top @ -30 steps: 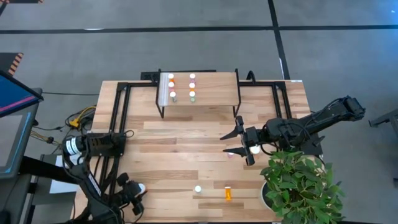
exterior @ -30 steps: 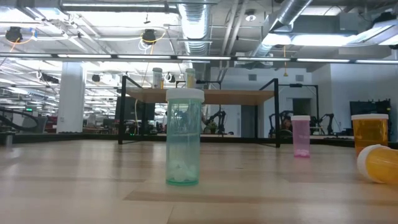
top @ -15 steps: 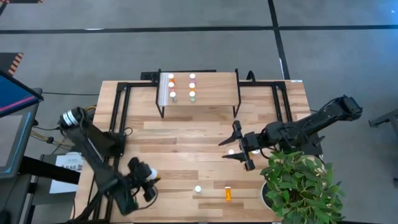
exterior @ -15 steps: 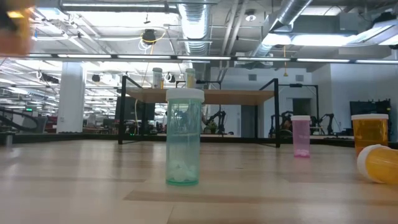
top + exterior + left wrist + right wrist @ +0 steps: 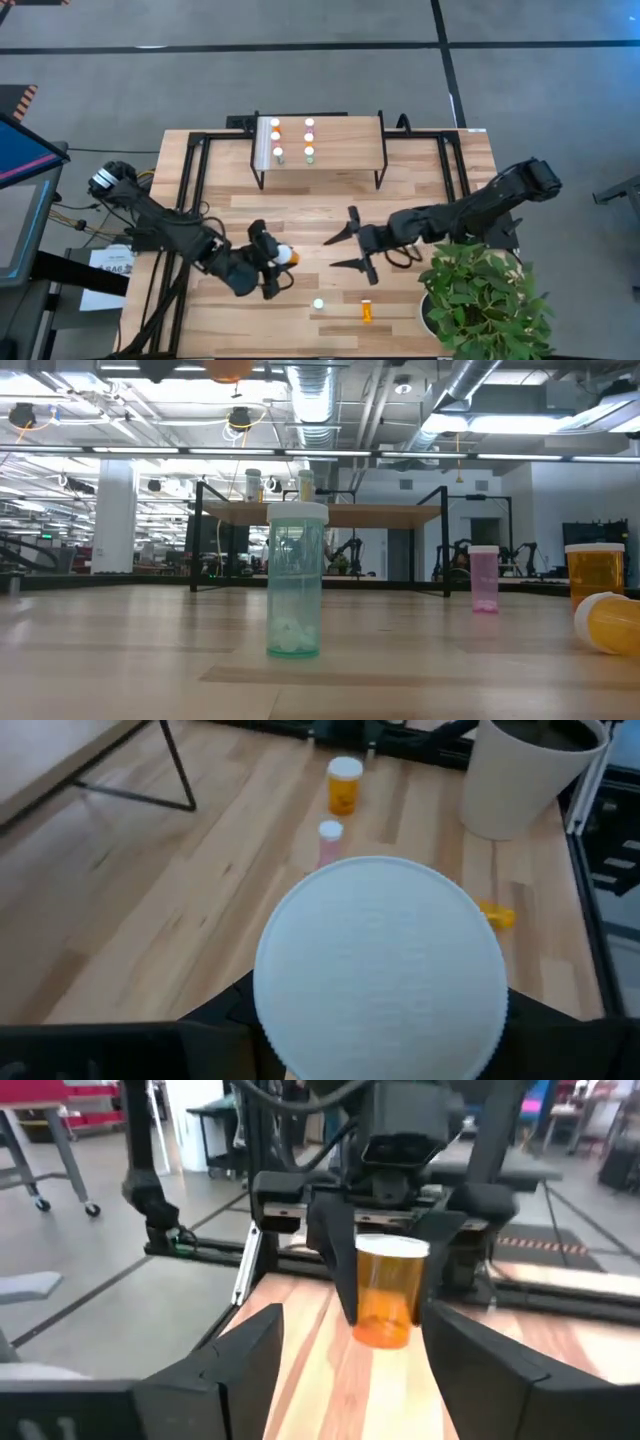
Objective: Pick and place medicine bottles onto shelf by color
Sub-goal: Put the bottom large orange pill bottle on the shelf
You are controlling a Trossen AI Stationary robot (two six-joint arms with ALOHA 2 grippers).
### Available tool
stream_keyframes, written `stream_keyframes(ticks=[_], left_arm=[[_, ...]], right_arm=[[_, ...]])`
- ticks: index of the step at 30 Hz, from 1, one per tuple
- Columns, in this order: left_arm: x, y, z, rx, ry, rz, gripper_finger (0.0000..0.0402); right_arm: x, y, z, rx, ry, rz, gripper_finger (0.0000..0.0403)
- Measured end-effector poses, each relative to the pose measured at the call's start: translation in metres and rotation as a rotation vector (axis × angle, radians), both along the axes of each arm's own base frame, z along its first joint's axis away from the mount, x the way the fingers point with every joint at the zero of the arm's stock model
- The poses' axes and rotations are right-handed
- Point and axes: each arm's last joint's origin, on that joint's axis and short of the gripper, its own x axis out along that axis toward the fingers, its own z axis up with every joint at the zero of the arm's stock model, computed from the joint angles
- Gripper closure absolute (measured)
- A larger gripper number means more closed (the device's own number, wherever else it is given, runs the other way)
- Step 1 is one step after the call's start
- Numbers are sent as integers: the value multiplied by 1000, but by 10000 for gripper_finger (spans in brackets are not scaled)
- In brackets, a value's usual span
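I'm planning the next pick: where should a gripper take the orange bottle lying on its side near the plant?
Take the lying bottle by its orange body, mid-length, from straight above, fingers straddling its long axis. Its cap points sideways and the round body would likely roll if pushed from the side.

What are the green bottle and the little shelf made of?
The green bottle looks like clear tinted plastic with a glossy finish: white pills show through its wall, under a ribbed white cap. The shelf seems to have a light wood top, grain showing, on thin black legs that look like painted metal.
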Motion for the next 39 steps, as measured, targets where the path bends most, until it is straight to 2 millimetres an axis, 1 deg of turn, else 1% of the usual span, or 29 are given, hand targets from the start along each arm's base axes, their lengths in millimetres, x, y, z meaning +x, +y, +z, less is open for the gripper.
stream_keyframes(ticks=[4, 9, 13, 16, 19, 22, 25, 28, 31, 39], left_arm=[[9, 3, 1, 18, -27, -26, 238], [12, 5, 2, 30, -42, -34, 238], [12, 5, 2, 33, -44, -27, 238], [18, 3, -3, 36, -43, -24, 238], [26, -1, -12, 38, -37, -45, 238], [36, -3, -24, 41, -11, -70, 238], [42, -5, -31, 51, -13, -76, 238], [44, -6, -32, 58, -15, -80, 238], [44, -5, -31, 59, -23, -79, 238], [43, -5, -29, 60, -30, -76, 238]], right_arm=[[14, -2, -4, 44, 26, -24, 114], [31, -4, -16, 61, 52, -46, 92], [44, -1, -15, 65, 41, -48, 77], [52, 1, -18, 60, 54, -48, 67], [59, 3, -18, 74, 44, -48, 56], [61, 4, -20, 75, 62, -48, 47], [63, 4, -25, 86, 83, -51, 42], [63, 4, -26, 92, 93, -52, 42], [65, 4, -32, 86, 126, -56, 43], [64, 4, -32, 84, 131, -56, 45]])
